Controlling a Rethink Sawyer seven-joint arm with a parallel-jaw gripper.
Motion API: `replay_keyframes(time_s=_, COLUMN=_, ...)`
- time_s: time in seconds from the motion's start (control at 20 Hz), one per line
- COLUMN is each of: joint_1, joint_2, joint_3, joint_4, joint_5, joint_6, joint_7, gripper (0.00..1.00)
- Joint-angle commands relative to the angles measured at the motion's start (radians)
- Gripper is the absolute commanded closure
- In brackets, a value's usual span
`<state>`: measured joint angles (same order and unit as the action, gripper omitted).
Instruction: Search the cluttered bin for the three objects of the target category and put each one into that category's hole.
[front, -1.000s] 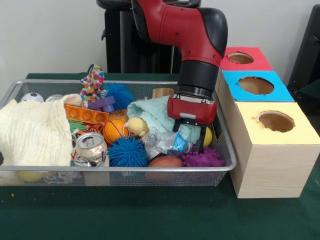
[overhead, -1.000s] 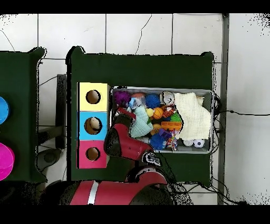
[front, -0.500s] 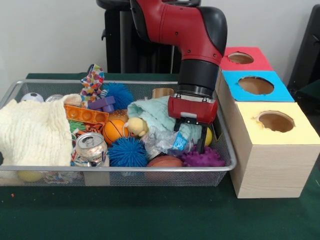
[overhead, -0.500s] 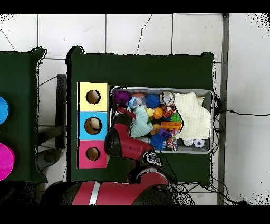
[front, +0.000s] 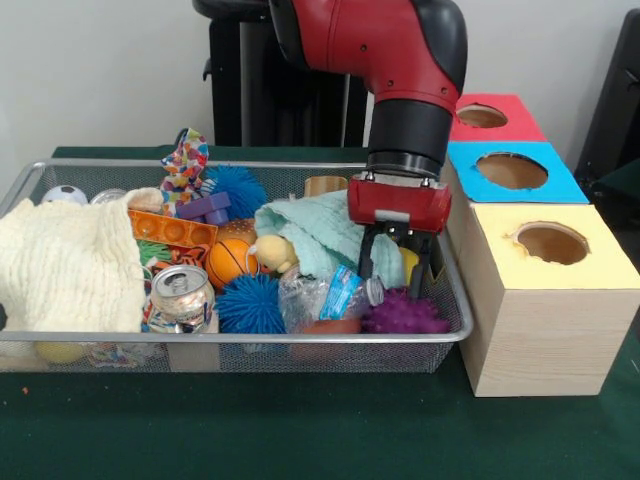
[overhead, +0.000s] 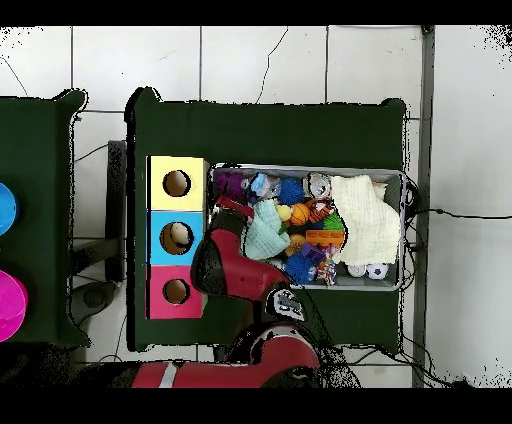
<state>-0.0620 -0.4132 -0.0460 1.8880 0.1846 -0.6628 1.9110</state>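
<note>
Since the earlier frame the red and black arm has risen and shifted toward the boxes; the crumpled clear plastic bottle with a blue label (front: 335, 294), previously under the gripper, now lies free.

Gripper (front: 397, 270): black fingers spread apart, pointing down, holding nothing, hanging just above the purple spiky ball (front: 404, 314).

Large silver wire-mesh basket (front: 250, 340): on the green table, long axis running left to right in the front view, its right end just beside the yellow-topped wooden box (front: 552, 300). In the overhead view the basket (overhead: 402, 232) lies at 3 o'clock from the box row.

Bottle: on its side near the basket's front rim, long axis roughly along the basket's, capped end toward 3 o'clock, close to the purple ball. A mint-green cloth (front: 320, 235) lies behind it at 12 o'clock.
</note>
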Motion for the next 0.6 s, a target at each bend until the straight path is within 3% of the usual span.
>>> replay_keyframes(time_s=0.05, joint_1=0.025, joint_2=-0.078, joint_3=0.049, joint_4=0.012, joint_5=0.071, joint_6=0.029, joint_7=0.234, gripper=0.0)
replay_keyframes(time_s=0.35, joint_1=0.032, joint_2=-0.068, joint_3=0.035, joint_4=0.005, joint_5=0.083, joint_6=0.028, joint_7=0.228, gripper=0.0)
replay_keyframes(time_s=0.6, joint_1=0.047, joint_2=-0.036, joint_3=0.009, joint_4=-0.01, joint_5=0.136, joint_6=0.037, joint_7=0.202, gripper=0.0)
